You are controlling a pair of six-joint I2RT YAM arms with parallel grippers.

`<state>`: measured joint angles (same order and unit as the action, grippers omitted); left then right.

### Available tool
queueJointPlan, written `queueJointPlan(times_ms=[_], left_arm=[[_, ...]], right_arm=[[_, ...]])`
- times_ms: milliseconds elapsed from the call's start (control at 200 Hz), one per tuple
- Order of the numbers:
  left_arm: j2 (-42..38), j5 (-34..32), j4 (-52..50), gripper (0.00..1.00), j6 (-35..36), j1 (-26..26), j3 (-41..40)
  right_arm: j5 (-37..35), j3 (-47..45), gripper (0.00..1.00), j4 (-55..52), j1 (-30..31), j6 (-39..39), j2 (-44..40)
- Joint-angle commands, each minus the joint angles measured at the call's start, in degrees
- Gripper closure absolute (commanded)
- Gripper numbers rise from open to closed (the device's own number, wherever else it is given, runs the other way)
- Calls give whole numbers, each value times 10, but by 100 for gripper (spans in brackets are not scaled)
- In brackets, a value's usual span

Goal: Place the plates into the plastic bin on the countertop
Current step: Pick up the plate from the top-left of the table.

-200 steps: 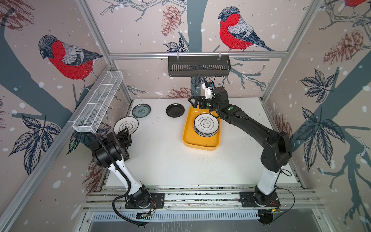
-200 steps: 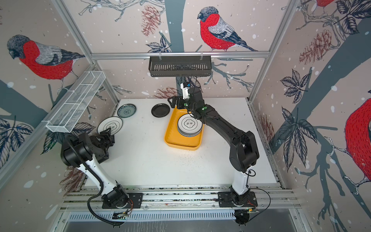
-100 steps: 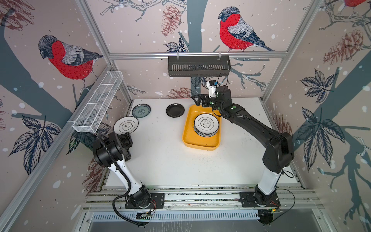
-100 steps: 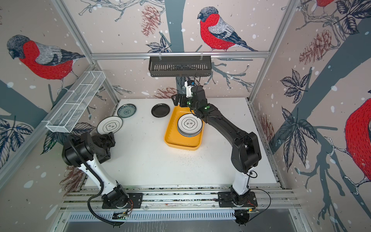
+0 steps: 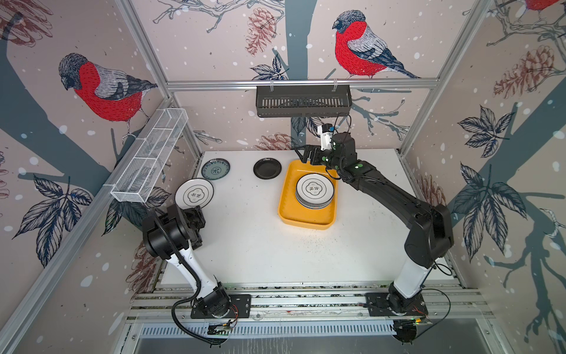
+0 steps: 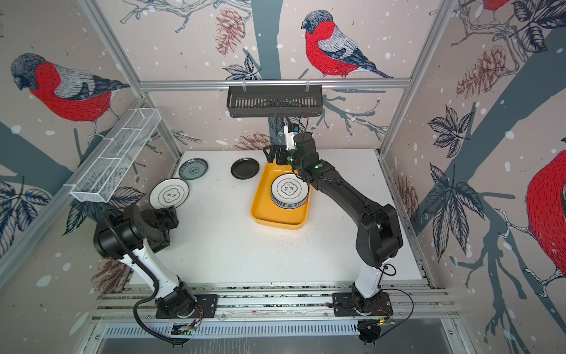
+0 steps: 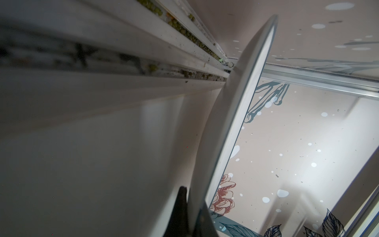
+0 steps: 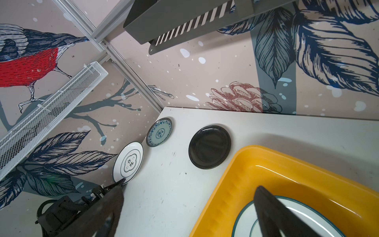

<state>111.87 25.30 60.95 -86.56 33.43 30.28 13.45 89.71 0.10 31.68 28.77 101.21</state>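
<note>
A stack of round white plates (image 5: 314, 191), the top one marked with a black flower outline, sat inside the shallow yellow-orange plastic bin (image 5: 301, 216), toward its far right part. The bin lay on the white speckled table (image 5: 260, 251). Just beside the bin's far left corner, apart from it, a small round black plate (image 5: 267, 168) lay flat on the table. Farther left of the bin lay a teal patterned round plate (image 5: 215, 169). Well to the left of the bin, at the table's edge, was a single white plate with a black flower outline (image 5: 194, 193). The left pincer (image 5: 190, 212) was clamped on its near rim, jaws drawn together on the thin edge, as the left wrist view showed. Whether that plate was clear of the table could not be told. The right pincer (image 5: 307, 156) hovered over the bin's far edge with its jaws wide apart, holding nothing. Beyond the bin a black slotted rack (image 5: 303, 101) hung from the back rail. Far to the bin's left a white wire-mesh basket (image 5: 150, 156) ran along the side wall.
</note>
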Motion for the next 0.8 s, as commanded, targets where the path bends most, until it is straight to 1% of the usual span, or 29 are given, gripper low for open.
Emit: queueJointPlan(times_ms=[0, 100, 200, 445, 640, 795], left_arm=[[-21, 19, -47, 100, 4, -6, -14], [-53, 29, -66, 100, 17, -15, -22], [-97, 40, -110, 100, 46, -29, -22], [-213, 62, -270, 100, 140, -84, -10], [-246, 113, -381, 100, 215, -145, 50], [-267, 126, -454, 100, 272, -196, 106]], right_arm=[[-5, -15, 0, 19, 1, 9, -19], [-16, -39, 0, 22, 4, 9, -40], [-29, -65, 0, 21, 3, 7, -66], [-73, -128, 0, 9, 3, 6, -137], [-119, -164, 1, -14, -4, 23, -180], [-150, -199, 0, -14, -18, 55, -218]])
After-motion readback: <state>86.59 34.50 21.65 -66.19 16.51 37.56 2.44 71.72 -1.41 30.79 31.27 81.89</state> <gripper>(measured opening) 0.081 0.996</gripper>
